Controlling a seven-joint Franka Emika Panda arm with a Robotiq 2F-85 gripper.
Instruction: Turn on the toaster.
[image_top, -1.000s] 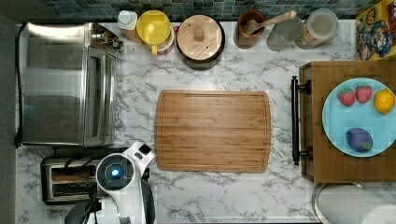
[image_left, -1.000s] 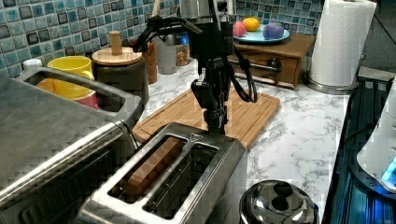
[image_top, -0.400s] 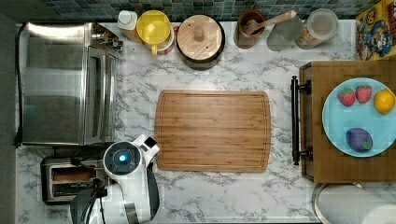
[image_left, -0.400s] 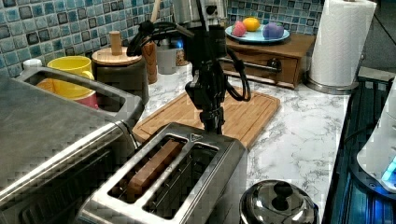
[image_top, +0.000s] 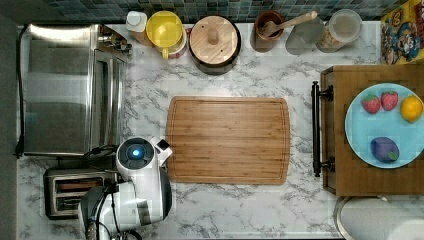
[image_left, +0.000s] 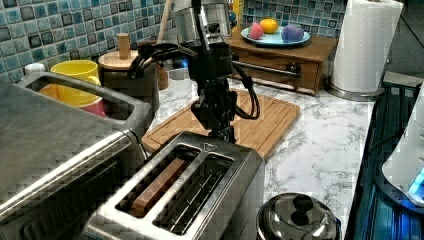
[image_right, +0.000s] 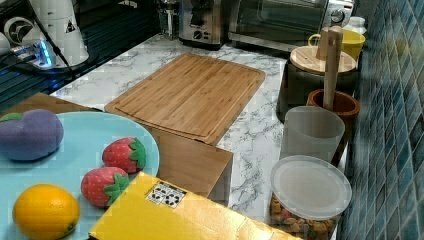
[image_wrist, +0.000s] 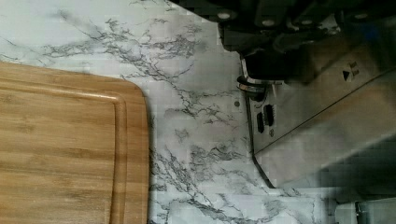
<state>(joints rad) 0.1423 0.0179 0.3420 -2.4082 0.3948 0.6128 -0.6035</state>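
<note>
The toaster (image_top: 75, 192), small and brushed steel with two long slots, stands at the top view's lower left, beside the white arm. In the left view the toaster (image_left: 190, 195) is in front, with a brown slice (image_left: 157, 185) down in one slot. My gripper (image_left: 222, 132) hangs just past the toaster's far end, fingers together and pointing down at that end face. In the wrist view the toaster's end face (image_wrist: 299, 116) shows a round dial (image_wrist: 252, 86), with the dark gripper (image_wrist: 268, 63) right over it. I cannot make out the lever apart from the gripper.
A big steel toaster oven (image_top: 65, 90) sits next to the toaster. A bamboo cutting board (image_top: 227, 140) lies mid-counter. A wooden stand carries a blue plate (image_top: 385, 125) of fruit. Jars line the back wall. A steel lid (image_left: 297, 217) and a paper towel roll (image_left: 365, 45) stand on the left view's right.
The wrist has shifted toward the top view's top and slightly right. In the left view the arm leaned left while the gripper tip stayed at the toaster's far end.
</note>
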